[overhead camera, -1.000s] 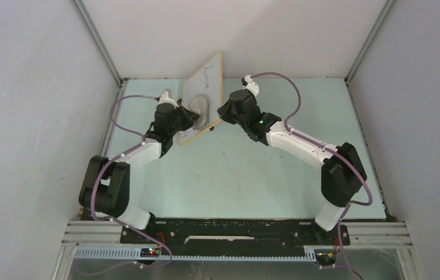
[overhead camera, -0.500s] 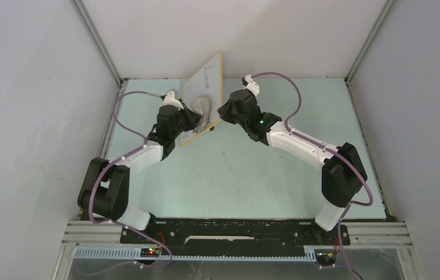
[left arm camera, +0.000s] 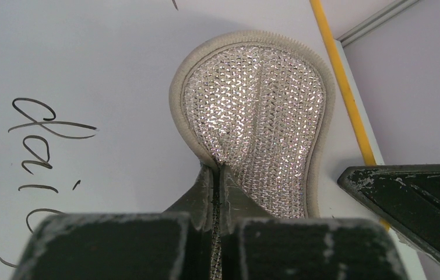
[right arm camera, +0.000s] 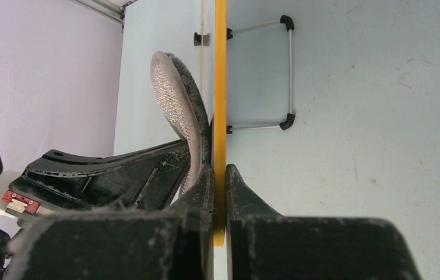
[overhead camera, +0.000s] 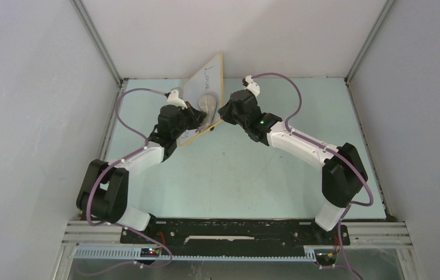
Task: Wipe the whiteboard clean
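Over the worktop [overhead camera: 252,175] the whiteboard [overhead camera: 199,90] tilts, its yellow edge pinched between the right jaws. The left jaws clamp a grey mesh pad [left arm camera: 258,111], lying against the board just ahead. Hard pressure could twist the board loose, leaving the writing [left arm camera: 48,131] unerased.

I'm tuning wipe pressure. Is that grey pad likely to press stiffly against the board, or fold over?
Probably floppy: in the right wrist view the pad curls away from the whiteboard above the left gripper and its pinch. Likely light too, since a narrow pinch near its middle carries it. Its fuzzy face may drag rather than slide.
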